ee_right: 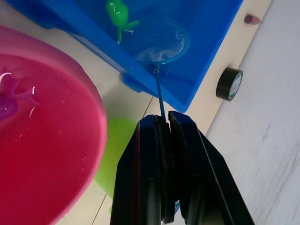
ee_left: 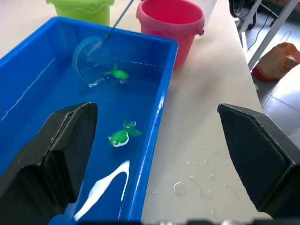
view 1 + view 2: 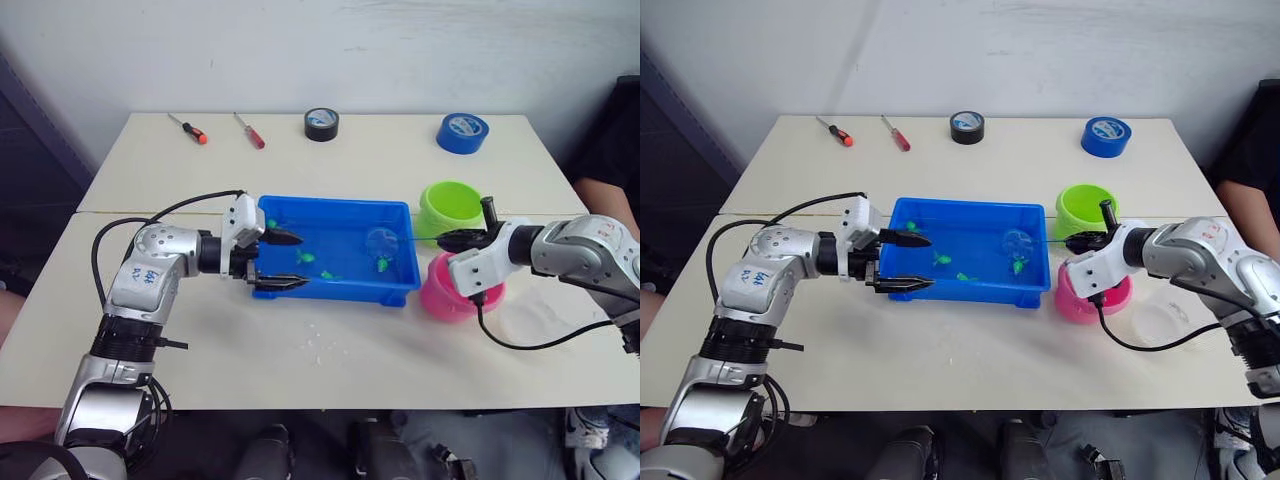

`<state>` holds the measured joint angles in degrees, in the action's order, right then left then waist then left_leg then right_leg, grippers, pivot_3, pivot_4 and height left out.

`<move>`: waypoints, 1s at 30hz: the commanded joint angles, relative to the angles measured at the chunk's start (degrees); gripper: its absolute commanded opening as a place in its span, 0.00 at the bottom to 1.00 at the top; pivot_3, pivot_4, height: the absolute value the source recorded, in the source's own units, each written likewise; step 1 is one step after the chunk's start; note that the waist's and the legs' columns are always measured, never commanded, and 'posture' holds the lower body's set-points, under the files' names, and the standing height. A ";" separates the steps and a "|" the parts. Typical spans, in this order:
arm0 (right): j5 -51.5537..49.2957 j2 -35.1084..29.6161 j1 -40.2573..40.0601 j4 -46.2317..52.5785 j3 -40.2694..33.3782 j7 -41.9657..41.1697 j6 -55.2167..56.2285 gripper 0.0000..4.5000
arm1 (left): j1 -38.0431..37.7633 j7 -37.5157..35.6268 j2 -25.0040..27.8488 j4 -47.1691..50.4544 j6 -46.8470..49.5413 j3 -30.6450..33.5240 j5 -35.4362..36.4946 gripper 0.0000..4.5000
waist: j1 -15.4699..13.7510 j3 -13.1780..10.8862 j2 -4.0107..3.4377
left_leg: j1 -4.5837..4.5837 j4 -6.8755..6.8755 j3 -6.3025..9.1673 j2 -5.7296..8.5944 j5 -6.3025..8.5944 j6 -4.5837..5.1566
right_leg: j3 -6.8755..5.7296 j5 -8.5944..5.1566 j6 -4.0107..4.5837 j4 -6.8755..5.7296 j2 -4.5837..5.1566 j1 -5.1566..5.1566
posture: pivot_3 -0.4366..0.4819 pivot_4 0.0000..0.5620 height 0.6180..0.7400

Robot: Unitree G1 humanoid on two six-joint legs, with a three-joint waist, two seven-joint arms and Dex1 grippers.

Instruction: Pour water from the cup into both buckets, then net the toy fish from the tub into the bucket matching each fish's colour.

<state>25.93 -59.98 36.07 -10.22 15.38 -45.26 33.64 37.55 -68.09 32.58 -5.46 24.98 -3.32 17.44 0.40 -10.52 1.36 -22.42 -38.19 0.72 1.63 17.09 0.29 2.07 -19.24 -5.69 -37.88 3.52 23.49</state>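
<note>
- Cream surface [image 3: 330, 360] carries the shallow blue plastic tub [image 3: 395, 214], holding water and small green toy fish [image 2: 119, 137].
- Right claw [image 1: 161, 123], clamped on the thin-handled round net [image 1: 163, 47], holds its hoop inside the tub.
- Left claw [image 3: 283, 260], spread wide, straddles the tub's opposite end.

My head and wrist cameras

My head pair is looking down over the whole table [image 3: 330, 340]; both wrist cameras are peering close along my fingers, sharing the tub [image 2: 154, 112] and net [image 1: 161, 44].
</note>
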 commanded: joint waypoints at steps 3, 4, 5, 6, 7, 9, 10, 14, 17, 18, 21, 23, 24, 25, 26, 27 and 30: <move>-4.09 -0.35 -0.73 2.65 -3.46 -1.06 -1.90 0.00 | 0.29 0.42 0.63 1.75 -0.20 0.63 1.45 0.99 | 0.07 0.00 0.00 | 0.00 -0.01 -0.01 0.00 0.00 0.00 | 0.00 0.00 0.00 -0.01 0.00 0.00 | 0.48 0.27 0.97; -3.45 -0.77 -0.35 1.93 -3.28 -1.05 -1.79 0.00 | 0.63 0.32 0.52 1.32 -0.46 0.46 1.38 0.99 | 0.12 0.00 0.00 | 0.01 -0.01 -0.02 0.00 0.00 0.00 | 0.01 0.00 0.00 -0.01 0.00 0.00 | 0.48 0.27 0.97; -2.98 -1.04 -0.10 1.44 -3.16 -1.07 -1.70 0.00 | 0.87 0.25 0.45 1.03 -0.63 0.35 1.33 0.99 | 0.16 0.00 0.00 | 0.01 -0.01 -0.02 0.00 0.00 0.00 | 0.01 0.00 0.00 -0.02 0.00 0.00 | 0.48 0.27 0.97; -2.65 -1.23 0.03 1.09 -3.13 -1.09 -1.53 0.00 | 1.01 0.24 0.37 0.90 -0.71 0.26 1.29 0.99 | 0.18 0.00 0.00 | 0.02 -0.01 -0.01 -0.01 0.00 0.00 | 0.00 0.00 0.00 -0.02 -0.01 -0.01 | 0.48 0.27 0.97; -3.13 -1.44 -0.52 1.19 -2.94 -1.96 -1.63 0.00 | 1.17 -0.04 0.43 0.50 -1.25 0.01 1.01 0.99 | 0.19 0.00 0.00 | 0.01 -0.01 -0.01 -0.01 0.00 0.00 | 0.01 0.00 0.00 -0.02 -0.01 0.00 | 0.48 0.27 0.97; -3.95 -1.55 -1.29 1.43 -2.81 -3.13 -1.83 0.00 | 1.33 -0.37 0.52 0.05 -1.91 -0.31 0.65 0.99 | 0.18 0.00 0.00 | 0.01 0.00 -0.02 -0.01 0.00 0.00 | 0.00 0.00 0.00 -0.01 -0.01 0.00 | 0.48 0.27 0.97; -6.09 -1.38 -2.56 2.73 -2.65 -4.85 -2.58 0.00 | 1.44 -0.49 0.55 -0.32 -2.19 -0.33 0.56 0.99 | 0.16 0.00 0.00 | 0.01 0.00 -0.01 -0.01 0.00 0.00 | 0.00 0.00 0.00 -0.01 -0.01 0.00 | 0.48 0.27 0.97; -13.92 0.46 -6.61 8.57 -3.32 -9.37 -8.61 0.00 | 1.79 -0.50 0.58 -0.93 -2.49 -0.31 0.62 0.99 | -0.11 0.00 0.00 | 0.01 0.00 0.01 -0.01 0.00 0.00 | -0.01 0.00 0.00 0.00 -0.01 -0.03 | 0.48 0.27 0.97; -19.11 2.53 -8.88 13.09 -4.95 -11.23 -17.45 0.00 | 1.98 -0.49 0.68 -1.23 -2.75 -0.34 0.65 0.99 | -0.11 0.00 0.00 | 0.01 -0.04 0.03 -0.01 0.00 0.01 | -0.02 0.00 0.00 0.00 0.00 -0.06 | 0.48 0.27 0.97; -20.63 2.93 -9.49 14.03 -5.50 -11.89 -20.13 0.00 | 2.00 -0.50 0.73 -1.29 -2.84 -0.34 0.64 0.99 | -0.14 0.00 0.00 | 0.01 -0.04 0.03 -0.02 0.00 0.01 | -0.01 0.00 0.00 0.00 -0.01 -0.06 | 0.48 0.27 0.97; -27.20 3.70 -11.64 17.56 -7.50 -14.34 -30.39 0.00 | 2.12 -0.53 0.96 -1.54 -2.98 -0.25 0.69 0.99 | -0.26 0.00 0.00 | 0.01 -0.04 0.06 -0.01 0.00 0.01 | -0.02 0.00 0.00 0.00 0.00 -0.06 | 0.48 0.27 0.97; -30.95 4.11 -12.74 19.53 -8.75 -15.71 -35.64 0.00 | 2.24 -0.60 1.11 -1.84 -3.11 -0.14 0.71 0.99 | -0.31 0.00 0.00 | 0.01 -0.03 0.08 -0.01 0.01 0.01 | -0.03 0.00 0.00 0.01 0.00 -0.07 | 0.48 0.27 0.97; -32.97 4.67 -13.26 20.24 -9.74 -15.70 -38.70 0.00 | 2.34 -0.64 1.18 -2.16 -3.32 -0.11 0.64 0.99 | -0.32 0.00 0.00 | 0.01 -0.03 0.09 -0.02 0.01 0.02 | -0.04 0.00 0.00 0.01 0.01 -0.07 | 0.48 0.27 0.97; -34.72 5.18 -13.62 20.86 -10.60 -15.68 -41.75 0.00 | 2.47 -0.65 1.22 -2.53 -3.63 -0.12 0.52 0.99 | -0.30 0.00 0.00 | 0.00 -0.03 0.09 -0.01 0.01 0.02 | -0.04 0.00 0.00 0.03 0.01 -0.07 | 0.48 0.27 0.97; -36.79 5.70 -14.00 21.56 -11.56 -15.61 -45.27 0.00 | 2.56 -0.68 1.23 -2.80 -3.96 -0.11 0.47 0.99 | -0.30 0.00 0.00 | 0.01 -0.03 0.10 -0.01 0.01 0.02 | -0.04 0.00 0.00 0.03 0.01 -0.07 | 0.48 0.27 0.97; -38.14 6.06 -14.25 22.17 -12.23 -15.59 -47.83 0.00 | 2.63 -0.71 1.25 -3.00 -4.21 -0.11 0.45 0.99 | -0.28 0.00 0.00 | 0.01 -0.02 0.10 -0.02 0.01 0.02 | -0.04 0.00 0.00 0.03 0.01 -0.07 | 0.48 0.27 0.97; -43.22 7.00 -15.23 24.27 -14.58 -15.52 -55.76 0.00 | 2.89 -0.93 0.90 -3.43 -4.18 0.07 1.21 0.99 | -0.27 0.00 0.00 | 0.01 -0.01 0.10 -0.02 0.02 0.01 | -0.03 0.00 0.00 0.03 0.01 -0.06 | 0.48 0.27 0.97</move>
<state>-13.26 -53.24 21.13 11.18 3.66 -60.53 -17.80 39.25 -68.48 33.02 -9.71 21.43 -4.11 17.69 0.13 -10.52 1.36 -22.41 -38.19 0.82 1.61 17.10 0.30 2.04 -19.24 -5.69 -37.85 3.53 23.43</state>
